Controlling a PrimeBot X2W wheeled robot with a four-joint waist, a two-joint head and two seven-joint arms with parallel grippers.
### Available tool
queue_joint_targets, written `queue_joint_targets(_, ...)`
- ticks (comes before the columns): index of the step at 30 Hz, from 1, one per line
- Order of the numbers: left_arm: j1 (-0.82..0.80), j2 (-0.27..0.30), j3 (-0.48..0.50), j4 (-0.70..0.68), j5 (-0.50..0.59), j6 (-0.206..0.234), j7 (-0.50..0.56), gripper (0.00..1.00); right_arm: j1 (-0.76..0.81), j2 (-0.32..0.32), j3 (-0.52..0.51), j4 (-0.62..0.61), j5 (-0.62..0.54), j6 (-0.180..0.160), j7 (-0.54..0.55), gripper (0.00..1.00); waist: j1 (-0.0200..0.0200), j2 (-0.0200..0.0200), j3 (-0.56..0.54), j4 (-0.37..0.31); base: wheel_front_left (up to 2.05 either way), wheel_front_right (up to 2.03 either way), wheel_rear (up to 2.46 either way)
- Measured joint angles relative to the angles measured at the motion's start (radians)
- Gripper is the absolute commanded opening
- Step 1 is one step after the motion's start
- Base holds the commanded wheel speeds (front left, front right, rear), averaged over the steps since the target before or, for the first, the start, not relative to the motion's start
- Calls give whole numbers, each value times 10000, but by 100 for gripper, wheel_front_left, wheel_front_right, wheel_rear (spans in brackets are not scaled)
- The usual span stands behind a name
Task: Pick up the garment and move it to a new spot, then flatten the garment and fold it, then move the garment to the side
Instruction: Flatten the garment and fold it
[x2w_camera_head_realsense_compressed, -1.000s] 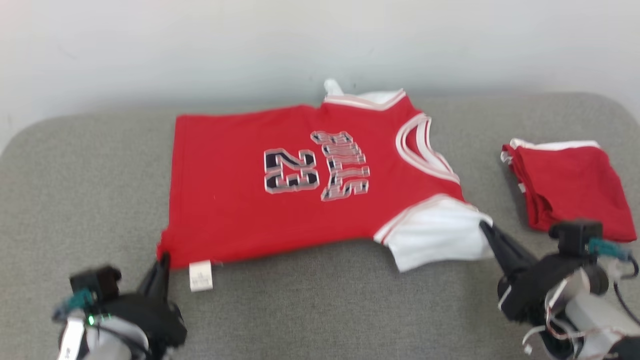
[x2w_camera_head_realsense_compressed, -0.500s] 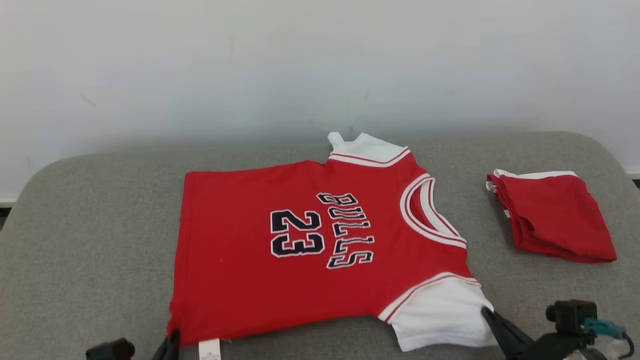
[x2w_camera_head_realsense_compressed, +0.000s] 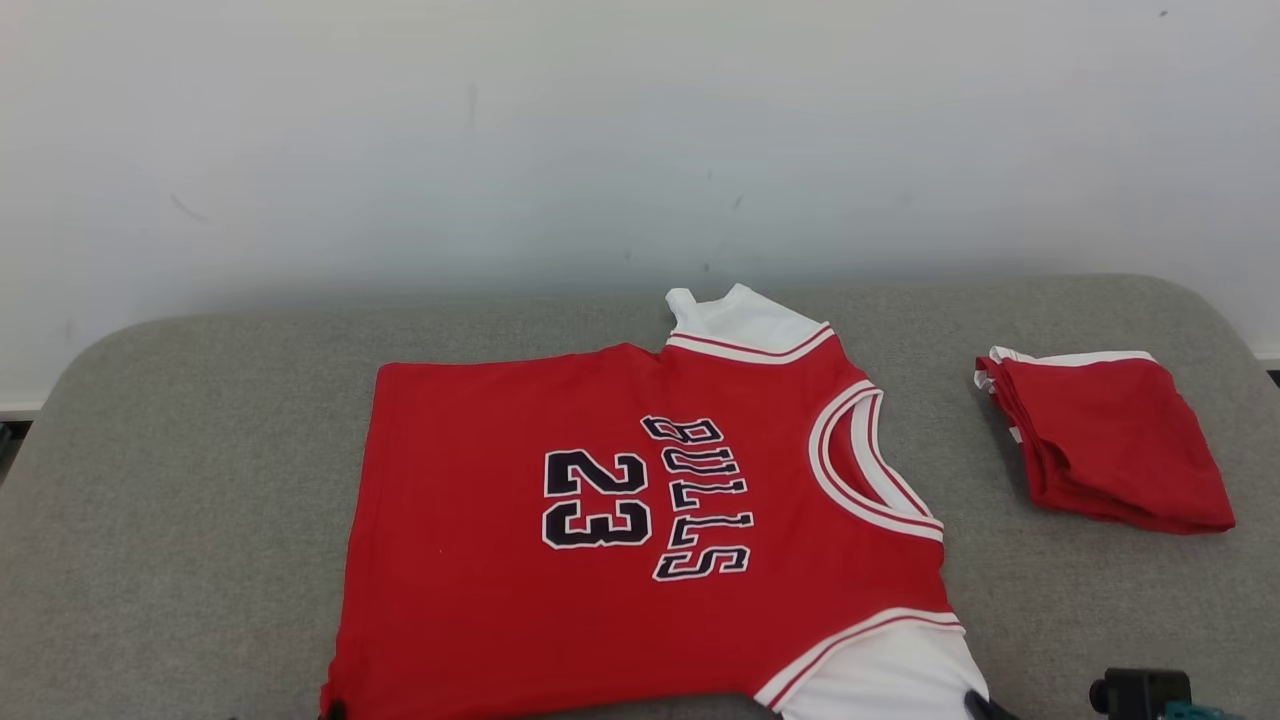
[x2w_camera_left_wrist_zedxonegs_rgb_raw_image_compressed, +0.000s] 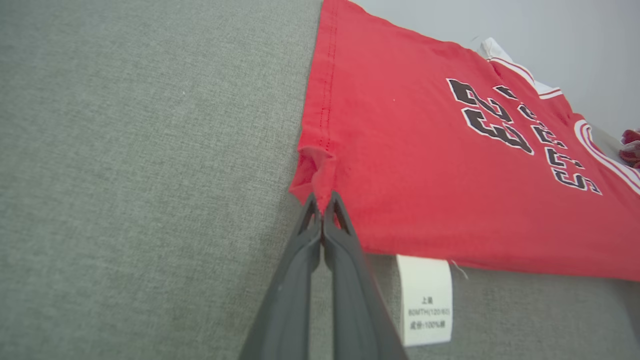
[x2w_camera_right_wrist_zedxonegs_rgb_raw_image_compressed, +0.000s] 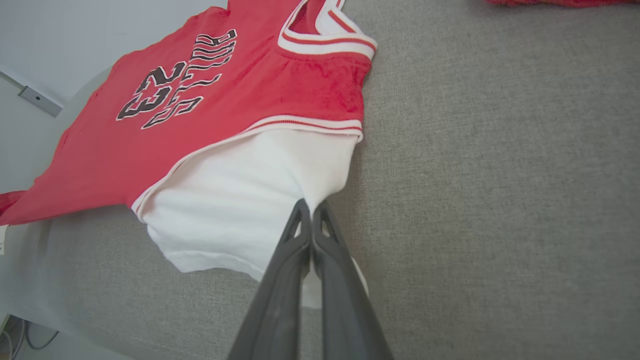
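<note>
— Where is the red fabric jersey (x2w_camera_head_realsense_compressed: 600, 520) with white sleeves and dark "BULLS 23" lettering?
— Spread flat at the lower centre of the head frame, on the grey fabric-covered surface (x2w_camera_head_realsense_compressed: 200, 450), neckline toward the right.
— And the tools?
— The left tool (x2w_camera_left_wrist_zedxonegs_rgb_raw_image_compressed: 322, 207) is pressed together on the puckered red hem corner, just beside the white care label (x2w_camera_left_wrist_zedxonegs_rgb_raw_image_compressed: 425, 300). The right tool (x2w_camera_right_wrist_zedxonegs_rgb_raw_image_compressed: 311, 212) pinches the edge of the white sleeve (x2w_camera_right_wrist_zedxonegs_rgb_raw_image_compressed: 240, 200).
— What differs from a second ago?
— The head camera has tilted up: more pale wall (x2w_camera_head_realsense_compressed: 640, 130) shows, the jersey sits lower in the frame, and both tools have slid to its bottom edge. The jersey has been pulled toward the robot, and the folded red garment (x2w_camera_head_realsense_compressed: 1110, 450) at the right has stayed put.
</note>
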Motion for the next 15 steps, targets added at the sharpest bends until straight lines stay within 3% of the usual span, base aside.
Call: queue_joint_targets(15, 149, -182, -151, 293, -2, 163, 403, 0, 250, -36, 378, -142, -52, -581, 830, 0, 1, 1, 95, -9, 0, 0, 0)
